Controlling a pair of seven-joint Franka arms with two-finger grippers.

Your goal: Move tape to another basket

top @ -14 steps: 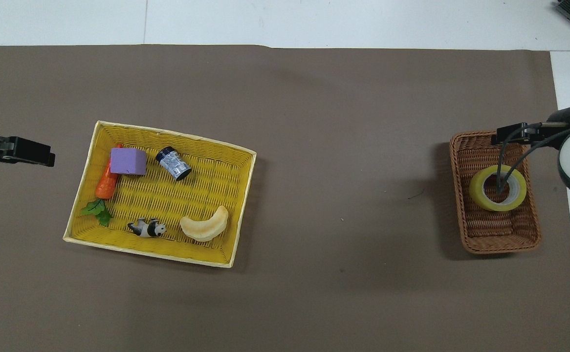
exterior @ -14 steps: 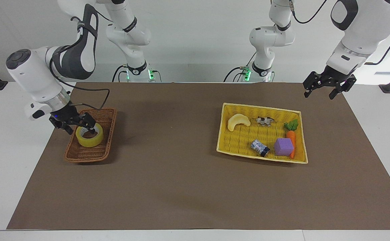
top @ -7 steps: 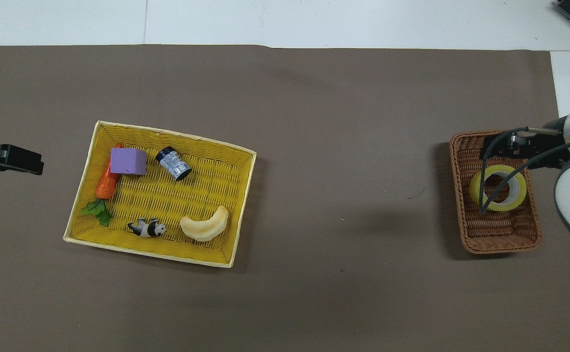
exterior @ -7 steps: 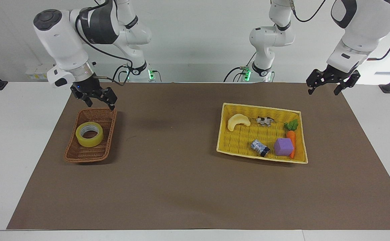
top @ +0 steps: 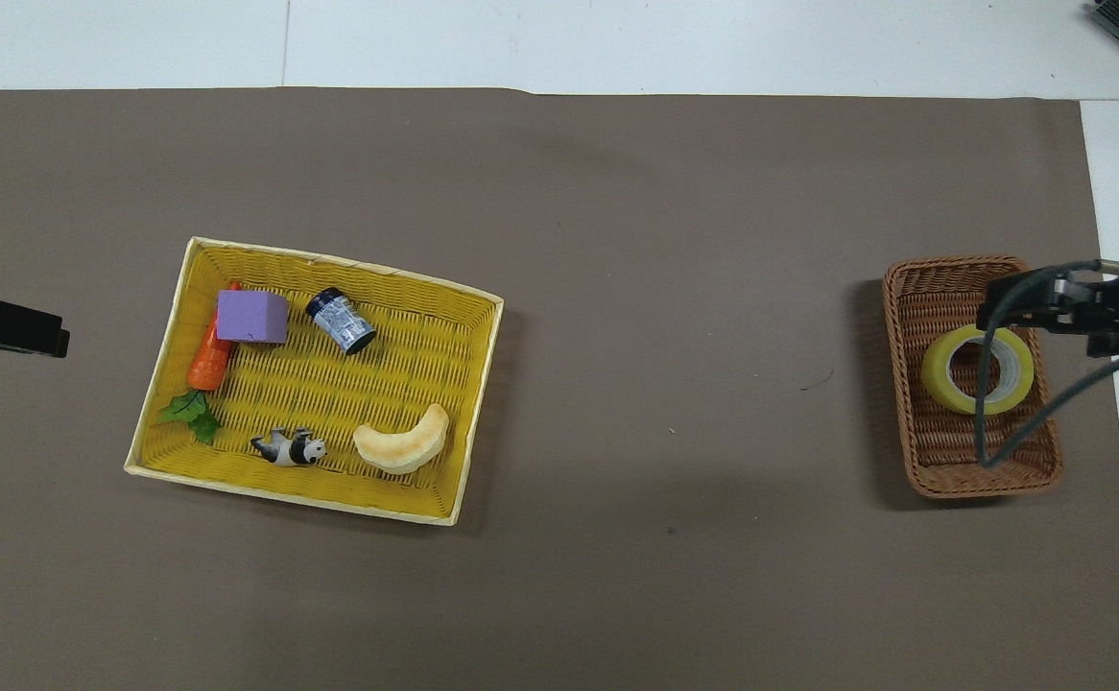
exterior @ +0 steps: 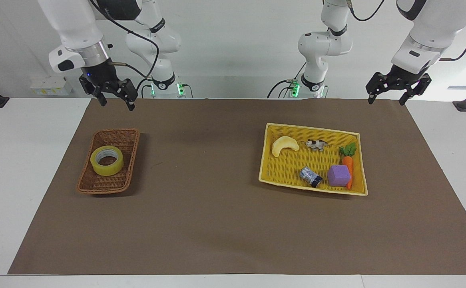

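The tape point(exterior: 107, 161), a yellow ring with a pale core, lies flat in the small brown wicker basket point(exterior: 105, 188) toward the right arm's end of the table. It also shows in the overhead view point(top: 978, 369), inside the wicker basket point(top: 905, 288). My right gripper point(exterior: 116, 105) is open and empty, raised high above that basket and well clear of the tape; in the overhead view the right gripper point(top: 1063, 309) and its cable partly cover the tape. My left gripper point(exterior: 388, 100) is open and empty, raised over the mat's edge at the left arm's end, and its tip shows in the overhead view point(top: 12, 328).
A larger yellow basket point(exterior: 313, 129) toward the left arm's end holds a pale crescent toy point(exterior: 284, 145), a toy panda point(exterior: 316, 144), a carrot point(exterior: 348, 164), a purple cube point(exterior: 339, 175) and a small can point(exterior: 310, 176). Brown mat covers the table.
My right gripper has let go of the tape, risen out of the wicker basket and drawn back toward the robots. The tape stayed in the basket. My left gripper rose slightly.
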